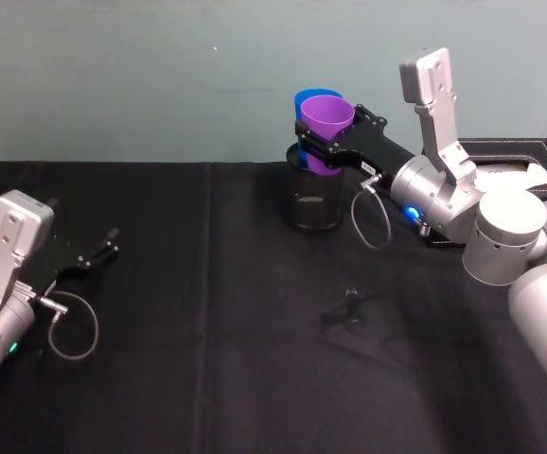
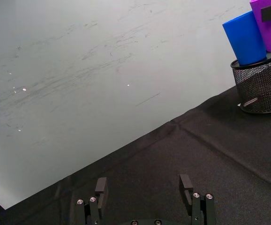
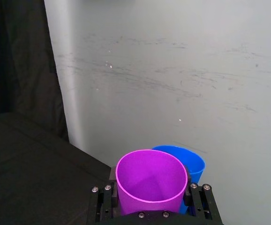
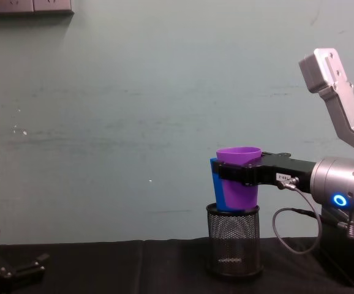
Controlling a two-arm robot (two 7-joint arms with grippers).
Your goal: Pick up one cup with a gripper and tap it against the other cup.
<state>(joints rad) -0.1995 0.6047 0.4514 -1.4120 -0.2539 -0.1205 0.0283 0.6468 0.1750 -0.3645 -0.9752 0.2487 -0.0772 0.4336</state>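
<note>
My right claw (image 1: 311, 142) is clamped on the purple cup (image 1: 327, 115), one jaw on each side below the rim, holding it upright just above centre of the head frame. The blue cup (image 1: 304, 99) stands on top of a black wire-mesh pen holder (image 1: 313, 203) directly behind it. The two cups look to be touching, though I can't be sure from here. The blue cup's base shows at the holder's rim, and from the chest view the purple cup covers most of it. The claw's small white label (image 4: 283, 177) carries writing too small for me to read. A black box (image 1: 510, 156) sits on the worktop (image 1: 207, 378) at the right edge, behind the arm, and a small dark object (image 1: 349, 307) that I can't identify lies below centre. My left claw (image 1: 106, 244) idles at lower left, jaws apart.
</note>
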